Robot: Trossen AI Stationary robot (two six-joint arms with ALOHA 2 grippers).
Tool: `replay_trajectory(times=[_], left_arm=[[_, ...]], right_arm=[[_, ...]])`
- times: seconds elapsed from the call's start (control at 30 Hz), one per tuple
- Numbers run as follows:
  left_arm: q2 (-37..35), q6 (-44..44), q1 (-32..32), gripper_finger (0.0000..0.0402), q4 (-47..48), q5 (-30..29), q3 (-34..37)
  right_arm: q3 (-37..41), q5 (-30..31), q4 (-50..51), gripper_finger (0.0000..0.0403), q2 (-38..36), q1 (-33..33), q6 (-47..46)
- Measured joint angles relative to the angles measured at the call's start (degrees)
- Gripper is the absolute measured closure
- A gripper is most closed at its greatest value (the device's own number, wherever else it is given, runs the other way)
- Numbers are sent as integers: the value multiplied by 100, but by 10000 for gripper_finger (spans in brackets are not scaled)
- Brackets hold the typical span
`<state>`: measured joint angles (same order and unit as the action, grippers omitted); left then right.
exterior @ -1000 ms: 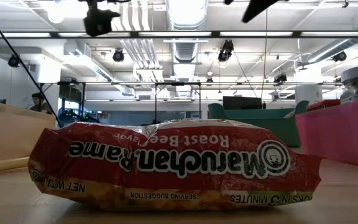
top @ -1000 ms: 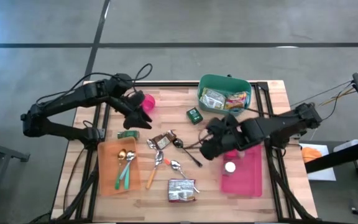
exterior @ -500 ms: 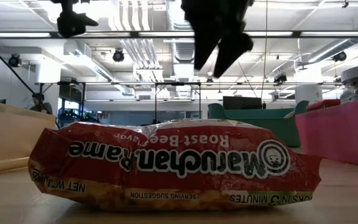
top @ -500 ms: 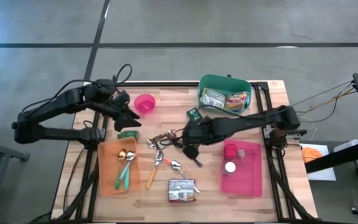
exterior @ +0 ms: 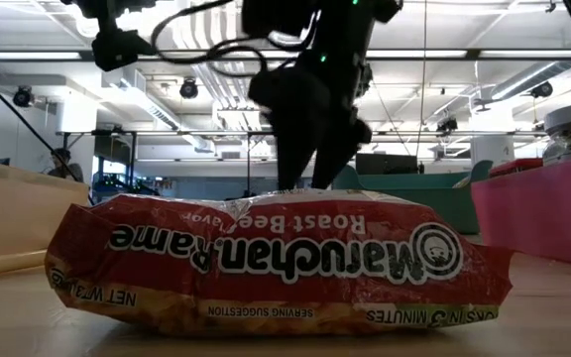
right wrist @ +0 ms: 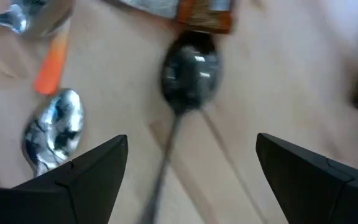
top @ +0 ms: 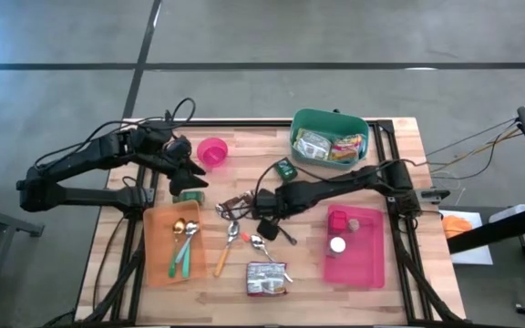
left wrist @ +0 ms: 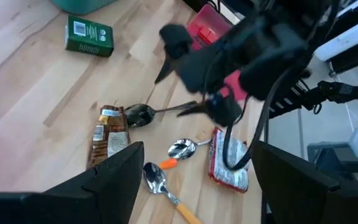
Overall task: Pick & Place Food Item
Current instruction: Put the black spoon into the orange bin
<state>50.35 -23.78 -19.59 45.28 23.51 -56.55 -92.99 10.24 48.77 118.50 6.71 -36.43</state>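
Right gripper [top: 267, 227] hangs low over the table [top: 399, 150] centre, jaws spread wide and empty, straddling the dark spoon [right wrist: 188, 71]; wrist view shows its bowl right between the fingers [right wrist: 73, 177], with the brown snack packet [top: 236, 205] just past it. Which food item the task means is unclear; the nearest candidates are that packet, touching the spoon's bowl end, and the ramen pack [top: 266, 278] near the front edge, untouched. Judgement: step in hand is the approach to a grasp. To do it well, shift off the spoon so the fingers straddle only the packet, come down square across its short side, and close without catching the spoon handle or the silver spoon [right wrist: 53, 132] beside it. Left gripper [top: 190, 179] waits over the left rear by the pink bowl [top: 212, 151], jaws apart, empty. Containers: green bin [top: 330, 119] at the rear holds several food packets; pink tray [top: 355, 269] on the right holds a small white-lidded jar and a pink block; orange tray [top: 158, 270] on the left holds spoons and a green-handled utensil; pink bowl looks empty.
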Motion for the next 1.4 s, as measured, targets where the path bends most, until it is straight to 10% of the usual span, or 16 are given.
replay_trajectory(times=[0.27,1.0,1.4], left_arm=[[0,41,0,103,-4,-1,0],[0,130,0,103,-4,1,0],[0,67,0,103,-5,2,0]], right_arm=[[0,-12,-313,57,258,-73,82],[341,-219,-434,230,533,-203,309],[338,-343,-255,388,416,-207,346]])
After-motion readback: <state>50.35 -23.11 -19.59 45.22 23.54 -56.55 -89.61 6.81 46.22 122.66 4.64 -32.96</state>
